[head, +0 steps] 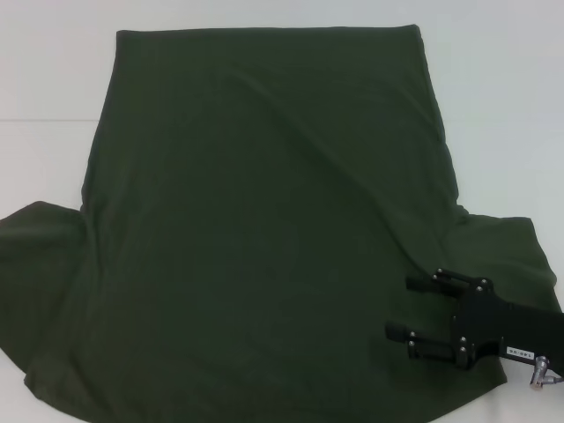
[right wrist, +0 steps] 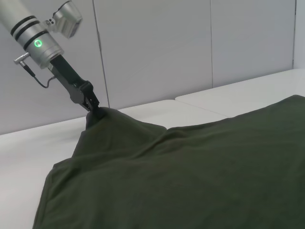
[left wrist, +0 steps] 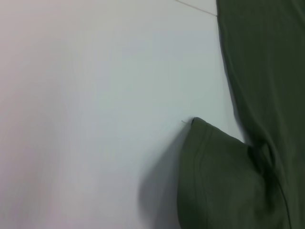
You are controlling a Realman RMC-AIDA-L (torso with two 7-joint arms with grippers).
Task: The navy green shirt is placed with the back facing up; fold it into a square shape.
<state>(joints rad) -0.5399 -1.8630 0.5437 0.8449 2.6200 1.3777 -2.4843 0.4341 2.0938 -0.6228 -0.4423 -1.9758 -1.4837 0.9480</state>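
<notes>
Olive-green cloth: the navy green shirt [head: 264, 229] lies spread with its plain back up over most of the white bench [head: 44, 79], hem toward the far edge, sleeves reaching toward the left and right edges near the front.
Left sleeve: in the right wrist view its tip is pulled up off the bench into a small peak; the left wrist view shows the hemmed sleeve end raised above the white surface, casting a shadow.
Left gripper [right wrist: 94, 109]: clenched on the navy green shirt at that sleeve peak, black fingers pinching the cloth, silver arm rising behind it; out of the head view.
Right gripper [head: 414, 310]: above the shirt's right side near the front right corner of the bench, two black fingers parted and pointing toward the shirt's middle, holding nothing.
Containers: none in sight.
</notes>
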